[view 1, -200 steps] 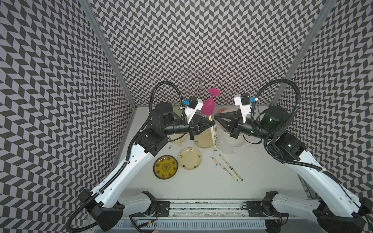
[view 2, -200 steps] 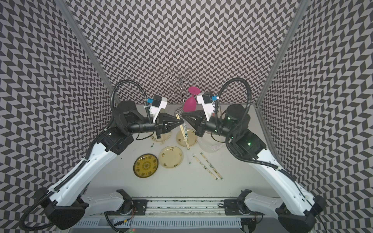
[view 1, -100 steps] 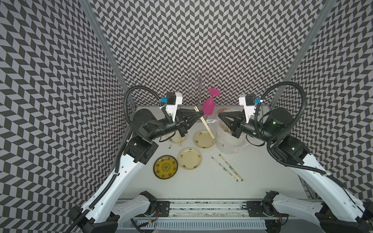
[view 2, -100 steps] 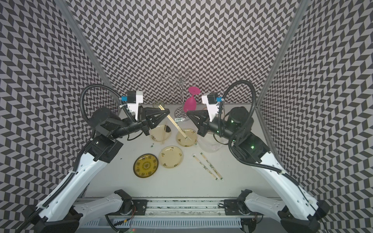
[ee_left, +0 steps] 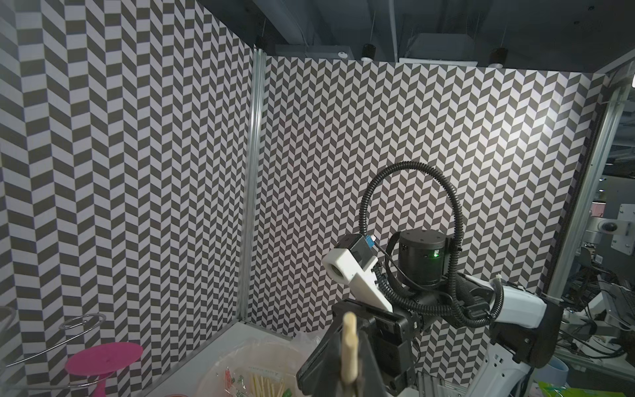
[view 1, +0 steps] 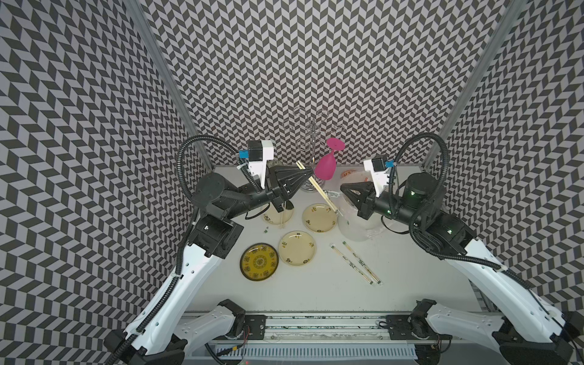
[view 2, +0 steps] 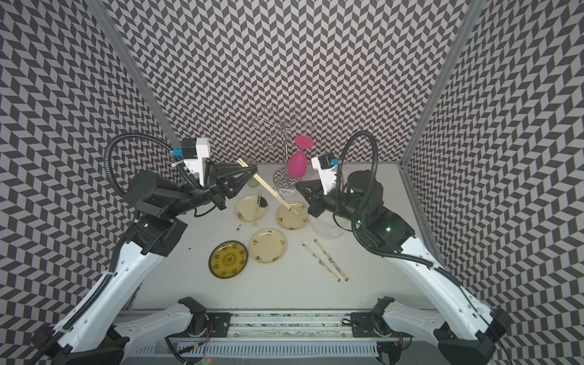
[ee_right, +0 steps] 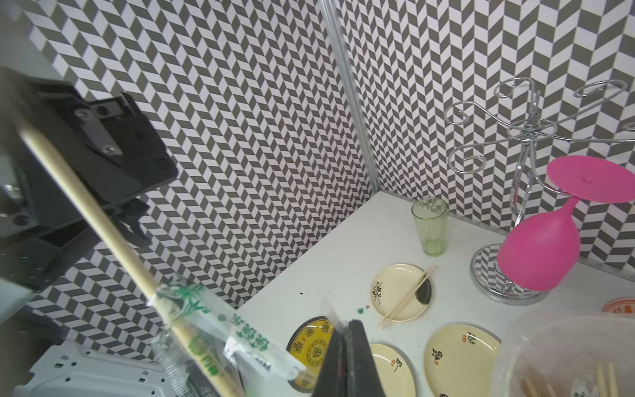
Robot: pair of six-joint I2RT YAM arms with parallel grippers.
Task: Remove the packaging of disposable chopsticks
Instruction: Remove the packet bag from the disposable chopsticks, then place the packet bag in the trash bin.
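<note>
Left gripper (view 1: 312, 173) pinching chopsticks (view 1: 319, 189); right gripper (view 1: 342, 186) pressed together — sleeve (ee_right: 223, 335) on stick clear only in right wrist view.

Chopsticks (view 1: 319, 189) looked like bare pale bamboo, smooth and matt. Sleeve (ee_right: 213, 326) was thin clear plastic film, glossy and crinkled, with green print. Cream plates (view 1: 297, 252) and yellow plate (view 1: 259, 261) had a glossy glaze; ceramic or melamine, couldn't tell. Goblet (ee_right: 539, 254) was pink plastic with a satin-matt finish. Tumbler (ee_right: 430, 227) was translucent green plastic. Rack (ee_right: 529, 137) was chromed wire, mirror-bright. Table (view 1: 316, 294) was white, smooth and matt. Left gripper (view 1: 311, 173) and right gripper (view 1: 343, 186) were matt black plastic. Arm covers (view 1: 189, 278) were smooth white plastic.
</note>
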